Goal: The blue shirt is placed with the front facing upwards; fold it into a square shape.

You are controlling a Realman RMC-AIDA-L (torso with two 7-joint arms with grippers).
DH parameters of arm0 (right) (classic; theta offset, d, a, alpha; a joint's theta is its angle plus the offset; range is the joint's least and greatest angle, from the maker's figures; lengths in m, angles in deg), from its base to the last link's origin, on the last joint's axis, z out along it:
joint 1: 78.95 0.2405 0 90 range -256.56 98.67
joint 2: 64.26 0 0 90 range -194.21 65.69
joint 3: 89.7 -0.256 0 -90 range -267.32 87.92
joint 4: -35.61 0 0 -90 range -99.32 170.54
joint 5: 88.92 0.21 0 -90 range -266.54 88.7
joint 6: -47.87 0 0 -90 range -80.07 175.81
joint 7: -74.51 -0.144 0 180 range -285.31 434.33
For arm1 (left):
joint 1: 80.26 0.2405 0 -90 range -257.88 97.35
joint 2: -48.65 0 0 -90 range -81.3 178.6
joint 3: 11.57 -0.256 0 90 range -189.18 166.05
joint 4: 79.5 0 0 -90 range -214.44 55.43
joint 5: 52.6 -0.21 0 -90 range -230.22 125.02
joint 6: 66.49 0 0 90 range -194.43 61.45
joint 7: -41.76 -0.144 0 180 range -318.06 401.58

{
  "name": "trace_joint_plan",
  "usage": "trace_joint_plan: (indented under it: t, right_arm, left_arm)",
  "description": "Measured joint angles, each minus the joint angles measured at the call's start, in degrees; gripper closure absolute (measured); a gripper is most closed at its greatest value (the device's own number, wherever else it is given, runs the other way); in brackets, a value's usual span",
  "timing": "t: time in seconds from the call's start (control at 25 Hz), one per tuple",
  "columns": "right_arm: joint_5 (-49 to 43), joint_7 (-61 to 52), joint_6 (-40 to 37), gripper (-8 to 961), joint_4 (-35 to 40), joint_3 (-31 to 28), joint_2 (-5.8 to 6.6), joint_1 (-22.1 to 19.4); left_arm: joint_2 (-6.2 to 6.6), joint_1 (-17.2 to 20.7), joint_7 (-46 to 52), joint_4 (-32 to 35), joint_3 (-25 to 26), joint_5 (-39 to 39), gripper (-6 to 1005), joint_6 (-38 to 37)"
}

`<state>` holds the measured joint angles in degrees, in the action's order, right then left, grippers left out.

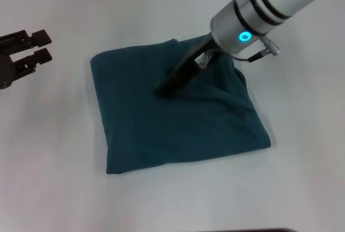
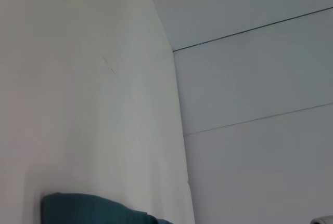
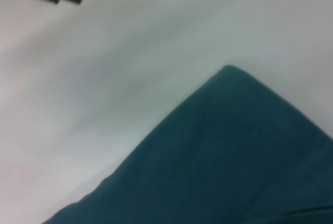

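My right gripper [image 1: 164,89] is above the blue shirt [image 1: 178,119], its dark fingers reaching from about two o'clock toward the middle of the cloth, tips held above the upper layer. I cannot tell whether those fingers are parted or pinched together; from the head view they read as one dark wedge, and my right wrist view shows only cloth, bare surface [image 1: 302,189] and some black gripper fingers at its top left corner. I judge that I am hovering over the folded shirt, not pressing it; the fabric below the tips is slightly ridged, with a raised crease running toward three o'clock.

My left gripper [image 1: 24,54] sits well apart from the shirt, out at nine o'clock over the bare surface, its two black fingers spread with a clear gap between them and nothing held. I take it to be parked there so it stays out of the way of the cloth.

The shirt lies in the middle of the surface, already folded into a plain teal block, roughly four-sided and turned a little so one corner points to five o'clock. No print and no sleeves show. The ten o'clock corner is rounded and neat; the edge toward two o'clock is lumpier, with a loose bulge under my arm. The side edges are not quite parallel, so I judge the square nearly made but still needing tidying on that side.
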<state>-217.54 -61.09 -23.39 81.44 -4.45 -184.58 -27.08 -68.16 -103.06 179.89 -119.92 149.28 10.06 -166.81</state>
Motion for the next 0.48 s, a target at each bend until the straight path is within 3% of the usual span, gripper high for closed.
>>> trace_joint_plan:
  t: [0.48]
  right_arm:
    - [0.11, -1.84, 3.92, 362, -2.65, 3.06, 0.0, 0.4]
  left_arm:
    - [-0.07, -0.01, -0.05, 0.01, 0.0, 0.0, 491, 0.04]
